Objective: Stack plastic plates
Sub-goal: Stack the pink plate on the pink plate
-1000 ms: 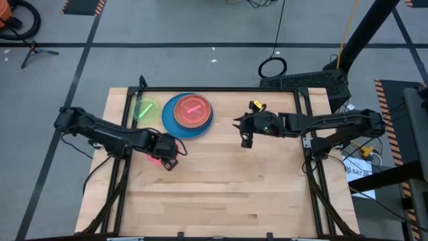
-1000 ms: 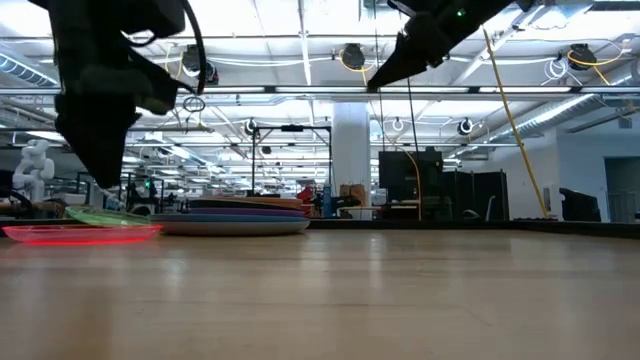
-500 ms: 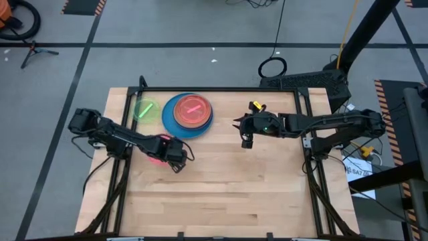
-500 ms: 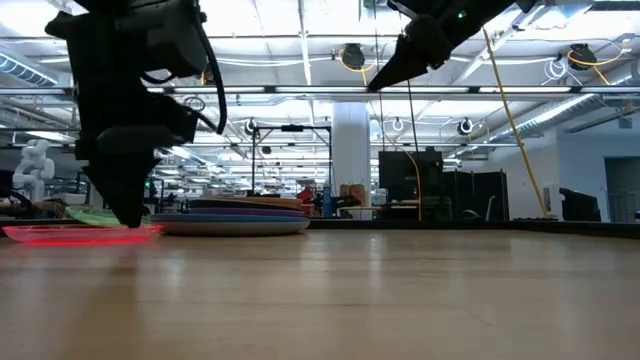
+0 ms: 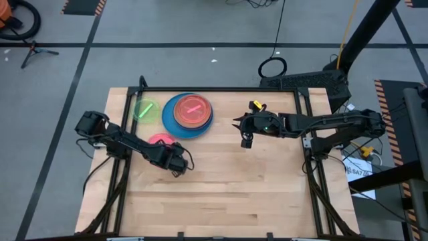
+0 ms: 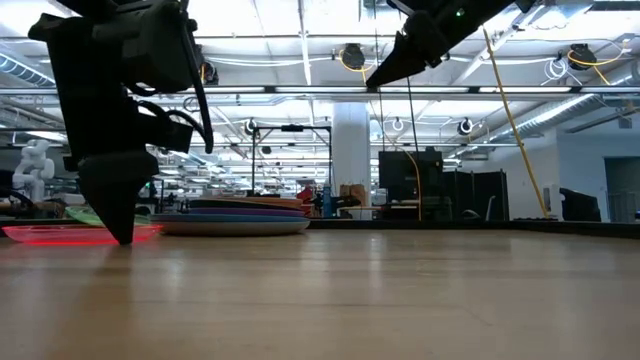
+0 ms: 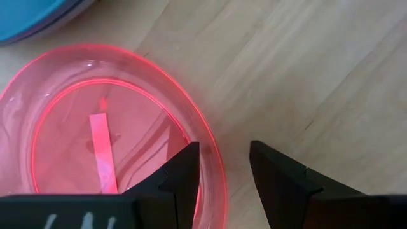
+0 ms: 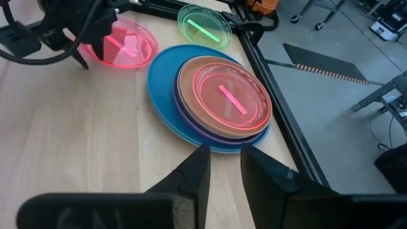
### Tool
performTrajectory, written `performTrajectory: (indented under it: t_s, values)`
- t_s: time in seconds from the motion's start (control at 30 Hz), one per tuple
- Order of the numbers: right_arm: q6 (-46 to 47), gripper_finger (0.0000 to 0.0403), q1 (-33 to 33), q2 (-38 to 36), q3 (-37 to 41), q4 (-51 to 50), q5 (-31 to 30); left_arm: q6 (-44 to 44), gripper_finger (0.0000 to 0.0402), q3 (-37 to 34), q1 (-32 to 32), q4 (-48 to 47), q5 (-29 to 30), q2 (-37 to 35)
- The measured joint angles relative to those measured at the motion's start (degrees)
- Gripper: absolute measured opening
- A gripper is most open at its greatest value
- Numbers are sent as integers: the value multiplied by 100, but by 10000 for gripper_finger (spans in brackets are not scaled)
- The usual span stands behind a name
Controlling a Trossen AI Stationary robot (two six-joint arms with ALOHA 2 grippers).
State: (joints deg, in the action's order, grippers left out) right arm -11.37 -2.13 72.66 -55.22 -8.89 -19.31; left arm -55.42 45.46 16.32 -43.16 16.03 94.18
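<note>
A small translucent pink plate [image 5: 160,140] [image 7: 95,133] lies flat on the wood table. My left gripper [image 5: 176,166] [image 7: 224,147] is down at its near-right rim [image 7: 213,159], open, one finger over the plate's inside and one outside. In the low view its tips [image 6: 122,238] reach table level. A stack [image 5: 189,114] [image 8: 219,98] with a large blue plate at the bottom and a pink one on top rests farther back. A green plate [image 5: 146,110] lies left of the stack. My right gripper [image 5: 246,141] [image 8: 226,166] hangs open, high above the table's right half. My left gripper stands astride the pink plate's near-right rim [image 7: 215,166], coming from above and pointing down. The plate lies flat on the table. Whether either finger touches the plate, I cannot tell.
Black frame rails [image 5: 200,89] run along the table's far edge and sides. The near half of the wooden table [image 5: 221,194] is bare wood. The right arm [image 5: 321,124] reaches in from the right edge.
My left gripper has come down from above the pink plate until its tips are at table level by the plate's rim, shifting slightly toward the table's right and near edges. More of the pink plate now shows in the high view. The right arm has kept still.
</note>
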Motion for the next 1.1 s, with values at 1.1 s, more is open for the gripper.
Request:
performTrajectory:
  t_s: [1.1]
  values:
    - [2, 79, -1, 55, 0, 32, 4, 778, 92, 601, 79, -530, -317, 54]
